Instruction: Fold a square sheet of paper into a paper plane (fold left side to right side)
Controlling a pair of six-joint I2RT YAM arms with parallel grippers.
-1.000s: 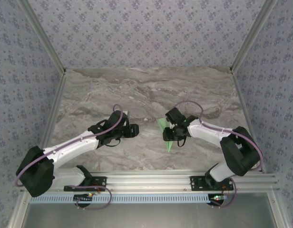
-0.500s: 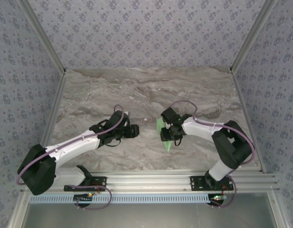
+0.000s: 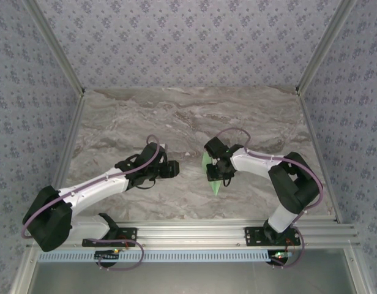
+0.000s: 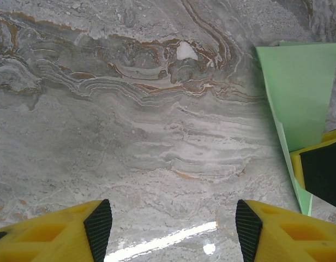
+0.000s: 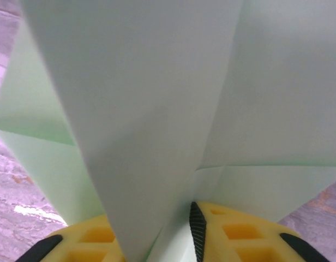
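Paper (image 4: 301, 93) is sitting between fingers of the right gripper (image 5: 151, 234), hold unclear, while the left gripper (image 4: 173, 224) is hovering open, empty.

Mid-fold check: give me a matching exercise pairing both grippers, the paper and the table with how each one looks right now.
Things:
1. left gripper
2. right gripper
3. paper plane
4. table

States:
A. grey veined marble
B. pale green, narrow tip pointing towards the arm bases
C. open, marble showing between its fingers
D. a folded flap of paper rising between its fingers

Pairs: 1-C, 2-D, 3-B, 4-A
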